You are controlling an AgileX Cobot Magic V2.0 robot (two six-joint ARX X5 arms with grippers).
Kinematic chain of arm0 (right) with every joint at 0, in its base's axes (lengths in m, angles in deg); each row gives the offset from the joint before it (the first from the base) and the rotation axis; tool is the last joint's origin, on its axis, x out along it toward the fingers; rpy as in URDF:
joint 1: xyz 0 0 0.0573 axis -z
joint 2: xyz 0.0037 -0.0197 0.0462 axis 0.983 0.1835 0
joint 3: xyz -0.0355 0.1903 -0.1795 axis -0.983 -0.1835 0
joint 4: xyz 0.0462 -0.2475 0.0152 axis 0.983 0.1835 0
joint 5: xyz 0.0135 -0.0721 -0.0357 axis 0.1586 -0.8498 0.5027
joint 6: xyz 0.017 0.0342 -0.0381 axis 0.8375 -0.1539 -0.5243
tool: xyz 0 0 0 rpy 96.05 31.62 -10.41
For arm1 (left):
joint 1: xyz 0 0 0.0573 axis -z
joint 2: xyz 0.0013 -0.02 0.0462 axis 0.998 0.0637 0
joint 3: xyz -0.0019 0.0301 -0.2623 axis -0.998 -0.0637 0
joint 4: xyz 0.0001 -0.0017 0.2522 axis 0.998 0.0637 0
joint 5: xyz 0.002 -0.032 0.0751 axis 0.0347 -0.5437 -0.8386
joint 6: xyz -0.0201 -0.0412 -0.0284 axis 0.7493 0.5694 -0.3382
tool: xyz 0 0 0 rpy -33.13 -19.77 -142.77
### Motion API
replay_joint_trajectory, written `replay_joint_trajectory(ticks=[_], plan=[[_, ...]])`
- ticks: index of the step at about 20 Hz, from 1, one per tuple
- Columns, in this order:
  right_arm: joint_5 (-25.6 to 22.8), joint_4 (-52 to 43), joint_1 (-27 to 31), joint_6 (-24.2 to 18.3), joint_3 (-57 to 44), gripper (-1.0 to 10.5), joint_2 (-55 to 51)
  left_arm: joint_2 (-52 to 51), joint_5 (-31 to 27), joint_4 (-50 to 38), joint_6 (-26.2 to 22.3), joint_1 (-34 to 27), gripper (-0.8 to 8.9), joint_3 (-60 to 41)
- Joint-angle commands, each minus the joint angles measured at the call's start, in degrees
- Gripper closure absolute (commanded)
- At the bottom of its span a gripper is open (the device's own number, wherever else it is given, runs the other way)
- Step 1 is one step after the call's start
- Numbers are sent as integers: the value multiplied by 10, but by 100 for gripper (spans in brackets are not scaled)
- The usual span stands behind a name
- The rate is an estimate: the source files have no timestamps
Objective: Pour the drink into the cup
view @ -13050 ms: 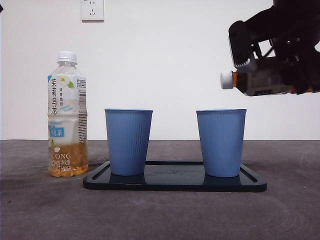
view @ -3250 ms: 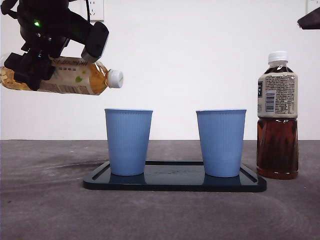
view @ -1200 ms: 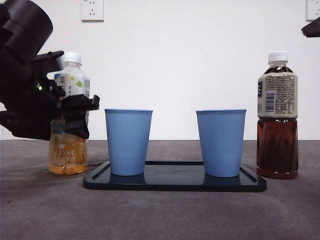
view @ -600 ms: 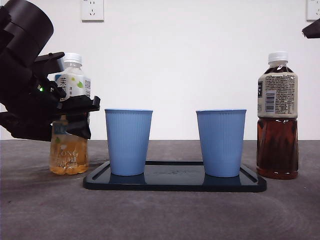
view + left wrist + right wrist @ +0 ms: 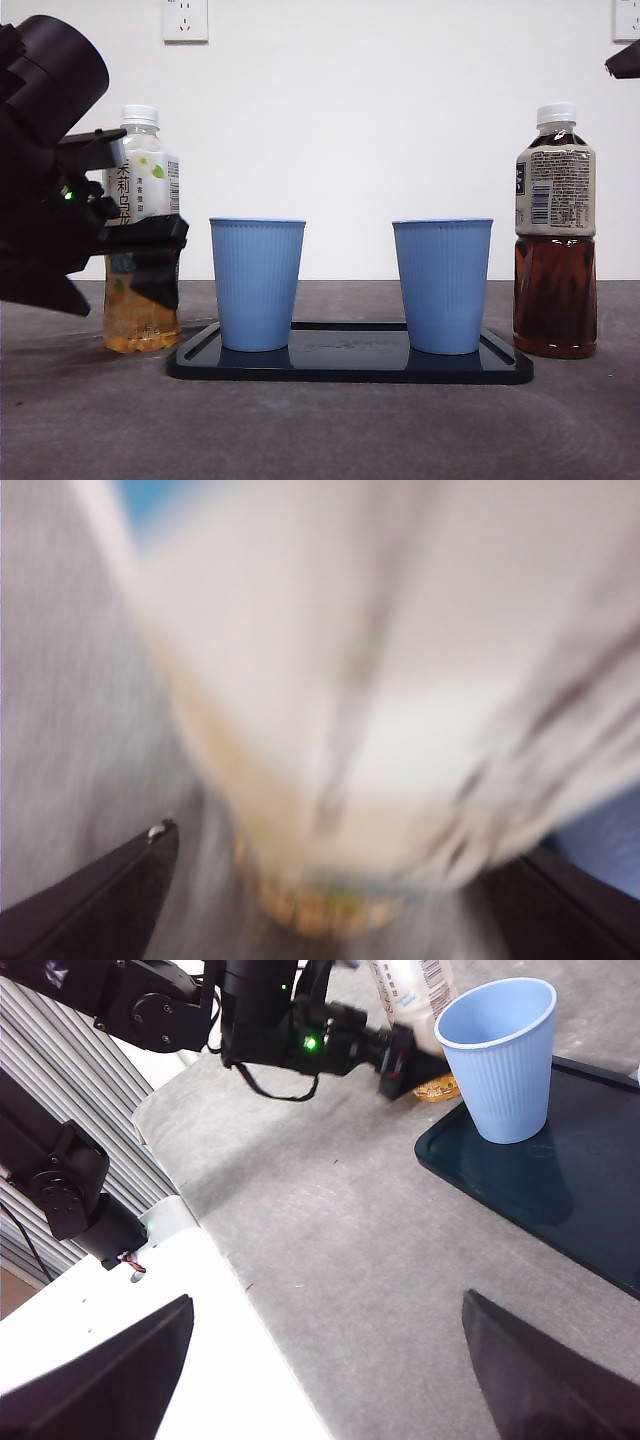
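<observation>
A pale tea bottle (image 5: 143, 180) with a white cap stands upright on the table, just left of the tray. My left gripper (image 5: 150, 255) reaches in from the left at its middle. In the blurred left wrist view the bottle (image 5: 360, 680) fills the picture between the spread jaws of that gripper (image 5: 335, 880), with a strip of table showing beside one jaw. Two blue cups (image 5: 257, 285) (image 5: 442, 285) stand on the dark tray (image 5: 350, 365). A dark tea bottle (image 5: 555, 240) stands capped to the tray's right. My right gripper (image 5: 328, 1300) hangs open and empty, high off to the side.
Only a black tip of the right arm (image 5: 625, 60) shows at the top right corner. The right wrist view shows the left arm (image 5: 270, 1020) across the grey table, one blue cup (image 5: 500, 1055) and a corner of the tray (image 5: 560, 1190).
The pale bottle, tipped over the left cup 2.7 s ago, now stands upright on the table. In the last half second the left arm sank slightly and edged left.
</observation>
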Motion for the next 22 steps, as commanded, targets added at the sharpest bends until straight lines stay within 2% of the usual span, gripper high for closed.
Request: replay_joint_trajectory(ticks=[1, 4, 7, 13, 15, 19, 22], plan=[[-2, -4, -4, 6, 9, 522, 1, -18, -1, 30, 3, 2, 336, 9], [-3, -4, -4, 6, 9, 522, 1, -75, -1, 94, 3, 2, 337, 9], [-28, -4, -4, 6, 9, 522, 1, -150, -1, 176, 3, 3, 338, 10], [-126, -4, -4, 5, 9, 522, 2, -319, 10, 360, 3, 8, 347, 10], [-151, -4, -3, 4, 9, 522, 2, -370, 41, 415, 3, 12, 349, 11], [-153, -4, -3, 4, 9, 522, 2, -452, 125, 496, 3, 16, 350, 11], [-164, -4, -3, 5, 9, 522, 2, -500, 168, 525, 3, 16, 353, 11]])
